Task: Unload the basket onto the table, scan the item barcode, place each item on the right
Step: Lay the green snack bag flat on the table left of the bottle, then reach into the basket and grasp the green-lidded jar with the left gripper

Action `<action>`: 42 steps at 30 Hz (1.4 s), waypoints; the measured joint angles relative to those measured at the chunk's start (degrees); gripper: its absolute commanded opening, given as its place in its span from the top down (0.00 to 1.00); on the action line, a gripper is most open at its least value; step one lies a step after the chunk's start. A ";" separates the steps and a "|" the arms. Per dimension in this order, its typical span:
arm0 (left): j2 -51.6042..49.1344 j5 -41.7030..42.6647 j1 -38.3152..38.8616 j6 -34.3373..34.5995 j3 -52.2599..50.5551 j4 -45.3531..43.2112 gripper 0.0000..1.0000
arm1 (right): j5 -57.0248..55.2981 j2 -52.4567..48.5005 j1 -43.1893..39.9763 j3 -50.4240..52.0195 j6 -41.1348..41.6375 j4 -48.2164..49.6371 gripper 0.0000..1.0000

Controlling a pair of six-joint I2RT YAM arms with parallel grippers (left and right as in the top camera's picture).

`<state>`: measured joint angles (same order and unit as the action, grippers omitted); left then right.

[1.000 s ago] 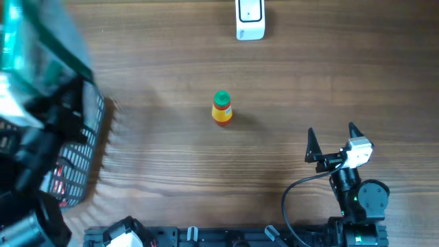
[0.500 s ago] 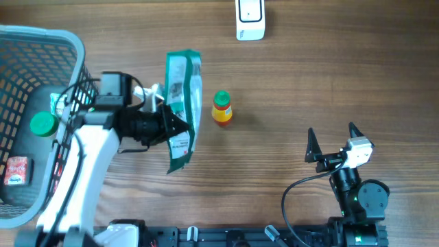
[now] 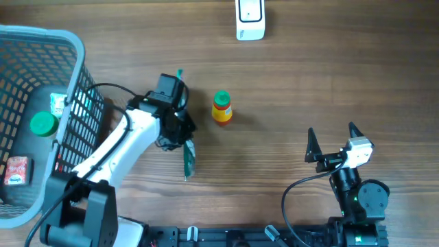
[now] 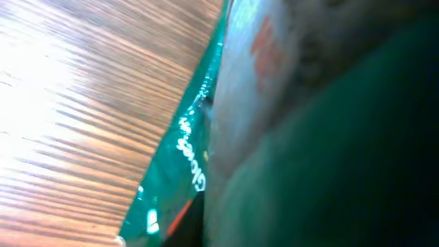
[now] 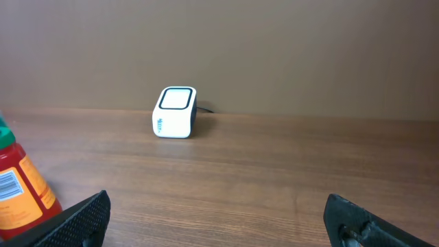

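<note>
1. Left jaws: closed tight on the green pouch [image 3: 188,159]. My left arm [image 3: 123,144] reaches from the 7 o'clock corner of the desk [image 3: 309,75] toward its centre-left, with the wrist ending just left of centre.

2. Pouch position: in the overhead view the pouch is seen edge-on, as a thin green strip running along the 12-to-6 o'clock line. Its lower end projects past my wrist toward 6 o'clock. In the left wrist view the pouch fills most of the frame at very close range. White print shows along its green edge, too blurred to read. No barcode on the pouch can be made out in any view.

3. Scanner [image 3: 250,19]: a white unit at the 12 o'clock edge of the desk, well apart from the pouch.

4. Bottle [image 3: 221,110]: upright, with a green cap and an orange body, near the pouch at its 3 o'clock and not touching it.

5. Basket [image 3: 41,33]: a grey mesh basket at the 9 o'clock side. Inside it lie a green lid [image 3: 43,124] and a small red packet [image 3: 17,170].

6. Right jaws: spread fully wide and holding nothing. My right arm [image 3: 357,192] sits at the 5 o'clock corner, and both fingers [image 5: 82,216] point toward 12 o'clock, facing the scanner.
</note>
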<state>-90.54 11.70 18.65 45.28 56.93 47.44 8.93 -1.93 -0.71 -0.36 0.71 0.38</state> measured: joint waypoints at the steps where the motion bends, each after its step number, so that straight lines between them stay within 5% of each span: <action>1: 0.00 0.09 1.16 0.50 -0.04 -1.27 0.96 | 0.00 0.00 0.00 0.00 0.00 0.00 0.00; 4: 0.00 1.46 3.54 1.01 -0.15 -5.33 0.93 | -0.02 0.00 0.00 0.00 0.00 -0.02 0.00; 8: 0.00 4.39 3.91 1.64 -0.15 -6.58 0.50 | 0.00 0.00 0.00 0.00 0.00 0.00 0.00; 19: 11.56 5.33 3.91 1.77 0.46 -6.97 0.48 | 0.00 0.00 0.00 0.00 0.00 -0.02 0.00; 24: 15.98 4.57 3.91 -0.74 1.79 -6.82 0.16 | 0.00 0.00 0.00 0.00 0.00 -0.02 0.00; 27: 18.73 2.08 3.89 -6.27 9.40 -4.20 0.02 | 0.00 0.00 0.00 0.00 0.00 -0.02 0.00; 34: 20.87 -22.86 3.13 -14.45 38.18 11.43 0.00 | 0.00 0.00 0.00 0.00 0.00 -0.02 0.00; 37: 21.90 -34.21 -4.61 -14.53 43.21 13.62 0.00 | 0.00 0.00 0.00 0.00 0.00 -0.02 0.00; 42: 18.21 -35.19 -31.56 -4.42 43.32 24.85 0.00 | 0.00 0.00 0.00 0.00 0.00 -0.02 0.00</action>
<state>-72.34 -23.49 -12.91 40.86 100.25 72.29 8.93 -1.93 -0.71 -0.36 0.71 0.36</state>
